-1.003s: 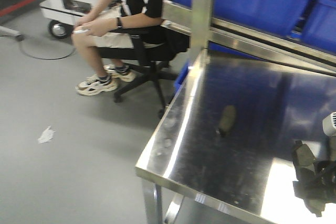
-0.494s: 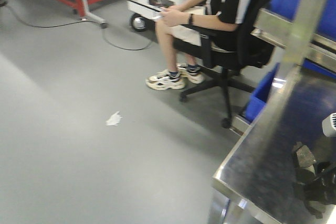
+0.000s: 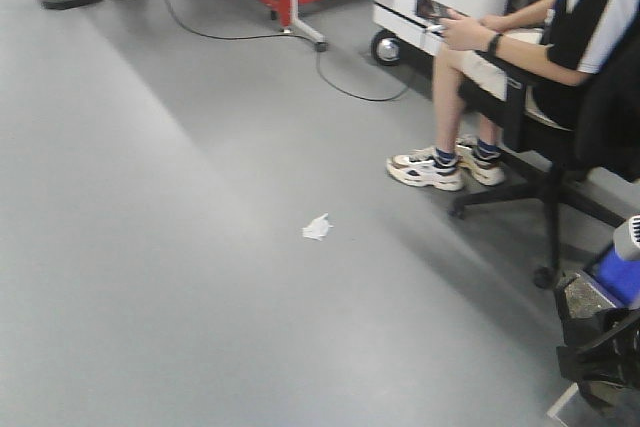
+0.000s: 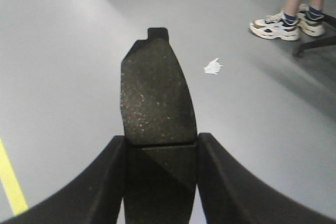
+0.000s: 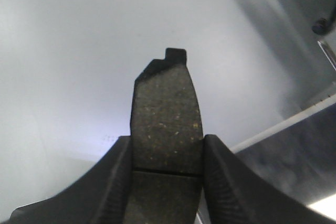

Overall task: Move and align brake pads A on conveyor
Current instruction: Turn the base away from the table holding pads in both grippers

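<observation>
Paper scrap (image 3: pixel 317 228), seated person (image 3: pixel 520 57) beyond pad (image 4: pixel 157 98)

Beyond the left pincer (image 4: pixel 160 140) we see a white paper scrap (image 4: pixel 212 66) on grey floor (image 4: pixel 63 51), sneakers (image 4: pixel 275 27) farther right.

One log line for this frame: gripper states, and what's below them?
left gripper: shut on first brake pad | right gripper: shut on second brake pad | below: grey floor | conveyor: not in view
</observation>
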Robot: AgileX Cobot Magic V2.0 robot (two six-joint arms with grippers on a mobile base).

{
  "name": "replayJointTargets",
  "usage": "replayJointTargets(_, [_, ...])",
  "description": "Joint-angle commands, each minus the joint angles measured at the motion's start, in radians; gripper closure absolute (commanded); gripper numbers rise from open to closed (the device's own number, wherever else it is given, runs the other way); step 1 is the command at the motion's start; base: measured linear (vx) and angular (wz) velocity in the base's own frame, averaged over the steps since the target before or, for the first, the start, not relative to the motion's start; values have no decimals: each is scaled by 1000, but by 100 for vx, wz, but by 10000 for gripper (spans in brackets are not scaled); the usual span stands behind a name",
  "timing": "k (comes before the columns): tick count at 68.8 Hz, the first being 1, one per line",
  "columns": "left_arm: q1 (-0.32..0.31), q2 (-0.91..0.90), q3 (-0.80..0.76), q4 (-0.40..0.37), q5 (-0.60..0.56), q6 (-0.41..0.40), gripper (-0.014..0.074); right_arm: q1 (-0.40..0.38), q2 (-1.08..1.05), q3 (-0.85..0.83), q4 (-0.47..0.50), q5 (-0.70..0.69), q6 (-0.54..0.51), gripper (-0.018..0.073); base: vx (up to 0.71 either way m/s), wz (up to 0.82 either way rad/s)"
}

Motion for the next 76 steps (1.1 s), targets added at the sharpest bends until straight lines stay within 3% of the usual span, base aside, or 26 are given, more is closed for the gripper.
replayJointTargets(1, [-4, -1, -29, 0, -82, -2, 519, 0, -10, -31, 1, -61, -9, 569, 9, 43])
replayJointTargets(76, [-4, -1, -29, 0, -82, -2, 519, 0, -10, -31, 1, -61, -9, 569, 9, 41])
